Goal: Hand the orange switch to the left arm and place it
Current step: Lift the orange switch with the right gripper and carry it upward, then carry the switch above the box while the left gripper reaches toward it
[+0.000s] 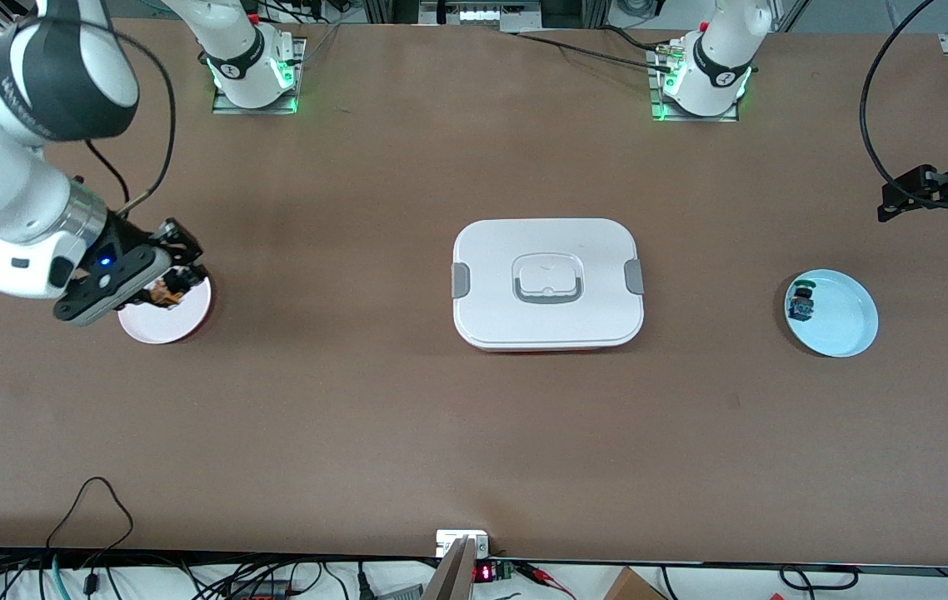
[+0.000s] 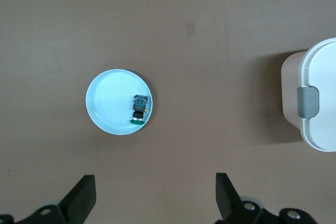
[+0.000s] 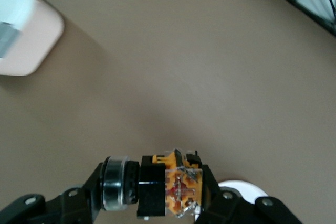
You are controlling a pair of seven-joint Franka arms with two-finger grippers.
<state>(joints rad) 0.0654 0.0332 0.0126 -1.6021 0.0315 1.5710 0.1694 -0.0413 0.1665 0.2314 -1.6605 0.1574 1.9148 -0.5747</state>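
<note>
Two arms are in view, one at each end of the brown table [image 1: 357, 417]. The right gripper [image 1: 178, 279] hangs over a white plate [image 1: 178, 321] at the right arm's end of the table, its fingers closed on the orange switch [image 1: 162, 291]. In the right wrist view the orange switch [image 3: 170, 187] sits pinched between the black fingers [image 3: 86, 195], lying sideways, with its yellowish-brown body and black collar showing and a sliver of the white plate [image 3: 239, 187] underneath.

At mid-table sits the box [image 1: 547, 283], white with its lid on, grey latches at both ends and a recessed handle in the lid. It stands well apart from both plates.

Toward the left arm's end of the table lies a pale blue plate [image 1: 845, 321] holding a green switch [image 1: 801, 304] near its rim, on the side facing the box. The left gripper [image 2: 152, 200] waits high over that end of the table, its fingers spread wide and gripping nothing; only part of it shows at the edge of the front view.
</note>
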